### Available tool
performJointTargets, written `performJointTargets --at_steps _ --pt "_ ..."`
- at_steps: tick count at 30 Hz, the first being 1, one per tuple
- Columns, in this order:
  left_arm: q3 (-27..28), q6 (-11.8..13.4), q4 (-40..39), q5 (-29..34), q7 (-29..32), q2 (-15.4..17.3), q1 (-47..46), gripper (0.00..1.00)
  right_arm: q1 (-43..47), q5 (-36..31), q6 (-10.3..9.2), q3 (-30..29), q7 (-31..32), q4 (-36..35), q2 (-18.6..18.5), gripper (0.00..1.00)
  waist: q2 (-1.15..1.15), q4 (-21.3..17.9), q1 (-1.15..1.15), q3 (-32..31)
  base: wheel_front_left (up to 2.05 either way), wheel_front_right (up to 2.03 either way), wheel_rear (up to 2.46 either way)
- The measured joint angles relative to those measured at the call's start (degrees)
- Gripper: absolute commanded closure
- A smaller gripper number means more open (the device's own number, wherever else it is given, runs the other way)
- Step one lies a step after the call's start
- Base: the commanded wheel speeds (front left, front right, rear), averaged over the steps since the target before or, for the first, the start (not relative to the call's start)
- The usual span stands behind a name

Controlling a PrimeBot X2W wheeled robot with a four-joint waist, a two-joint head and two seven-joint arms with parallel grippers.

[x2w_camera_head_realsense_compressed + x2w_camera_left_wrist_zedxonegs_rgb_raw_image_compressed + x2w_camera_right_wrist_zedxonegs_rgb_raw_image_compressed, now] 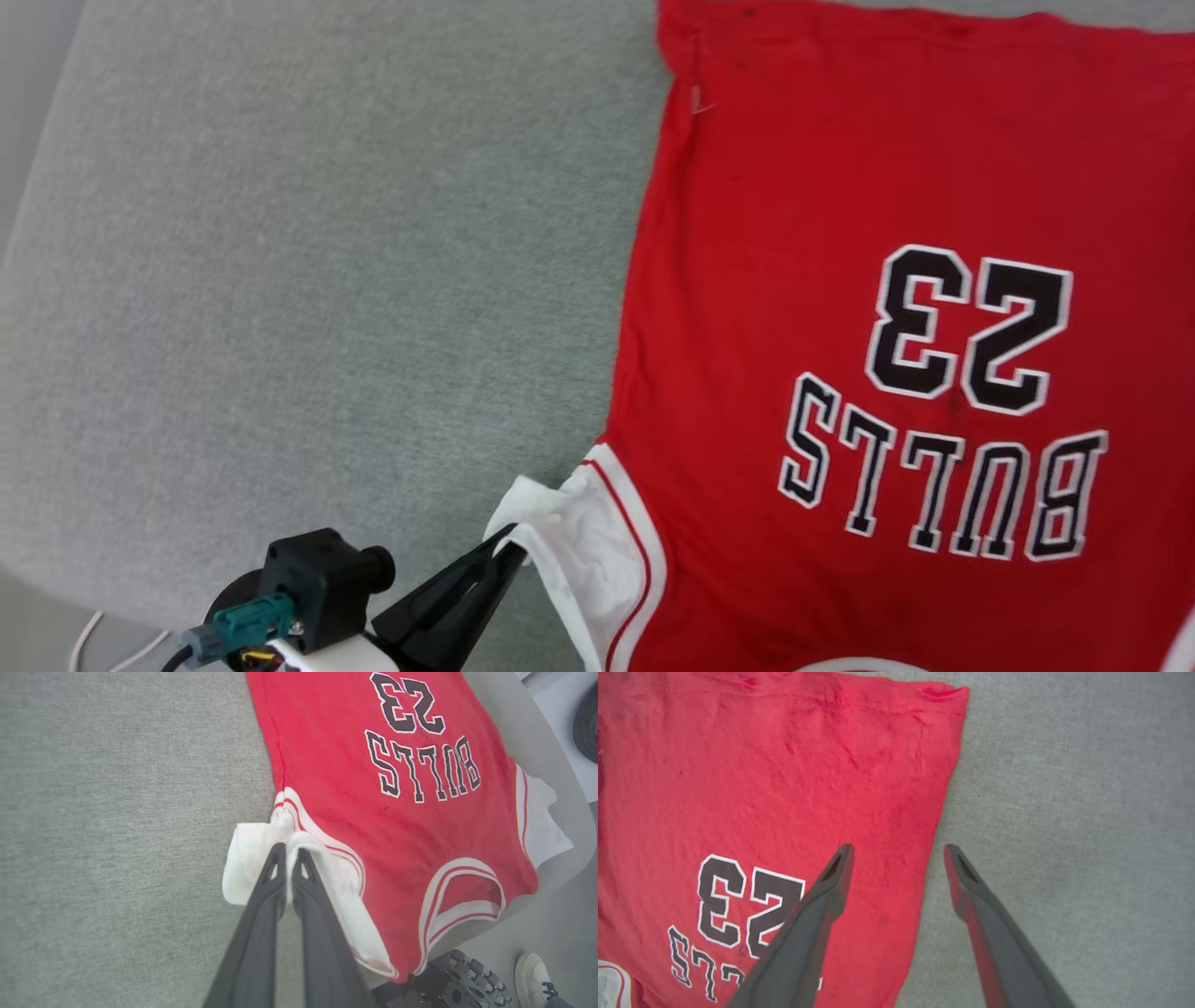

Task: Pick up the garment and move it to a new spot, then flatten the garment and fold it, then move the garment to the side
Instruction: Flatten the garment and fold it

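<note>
The garment [840, 187] lies spread flat on the grey table, its black number 23 and letters upside down towards me. In the head view my left gripper [513, 546] is at the bottom, shut on the bunched white sleeve [569, 523] at the shirt's near left corner. The left wrist view shows that gripper [289, 851] pinching the sleeve [252, 844], with white cloth between the fingertips. My right gripper [899, 851] is open over the garment's [784, 788] side edge. One of its fingers is above red cloth, the other above bare table.
The grey fabric tabletop [280, 280] stretches wide to the garment's left, its rounded edge at the far left. A white cable [89, 639] lies on the floor below. A person's shoe [532, 970] and my black base [458, 984] are beyond the near table edge.
</note>
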Motion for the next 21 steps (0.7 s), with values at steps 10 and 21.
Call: performJointTargets --at_steps 10,21 --pt "-1.9 -1.3 -0.2 0.7 -0.1 -2.5 -2.8 1.00 -6.9 -7.6 0.00 -3.5 1.0 6.3 -2.7 0.00 0.00 7.6 0.00 6.8 0.00 0.00 0.00" --pt "-3.0 -2.8 3.1 0.5 -1.4 -4.1 -3.7 1.00 -6.4 -10.0 0.00 -3.6 0.5 8.3 -3.7 1.00 0.00 10.6 -0.03 9.1 0.00 0.00 0.00"
